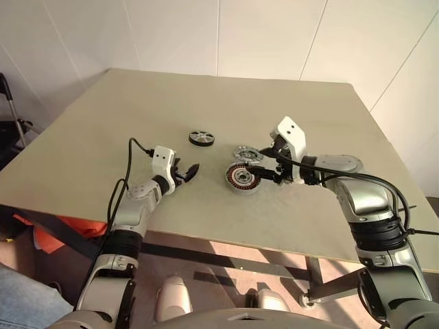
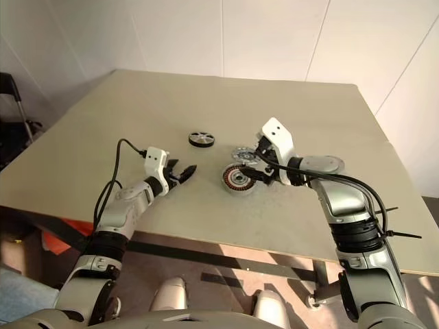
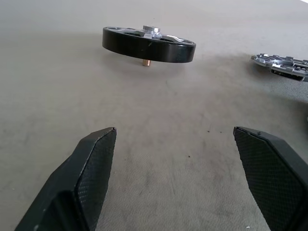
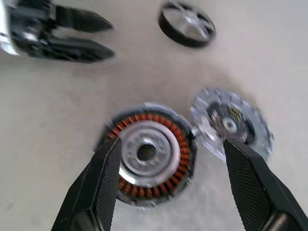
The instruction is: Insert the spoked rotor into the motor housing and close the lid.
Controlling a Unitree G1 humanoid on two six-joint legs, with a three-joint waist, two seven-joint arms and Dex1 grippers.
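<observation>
The motor housing (image 4: 149,154), with copper-red windings around a silver centre, lies flat on the tan table (image 1: 137,110). My right gripper (image 4: 173,144) hovers just over it, open, one finger over the housing's edge, the other by the lid, and holding nothing. The silver lid (image 1: 247,153) rests on the table touching the housing's far side. Farther back and to the left lies the spoked rotor (image 1: 201,138), black-rimmed with silver spokes. My left gripper (image 1: 188,173) stands open and empty low over the table, left of the housing, pointing toward the rotor (image 3: 149,44).
The table's near edge (image 1: 206,240) runs just below both arms. An orange object (image 1: 62,229) sits under the table at the left, and a dark frame (image 1: 10,123) stands beyond its left edge. White walls close the back.
</observation>
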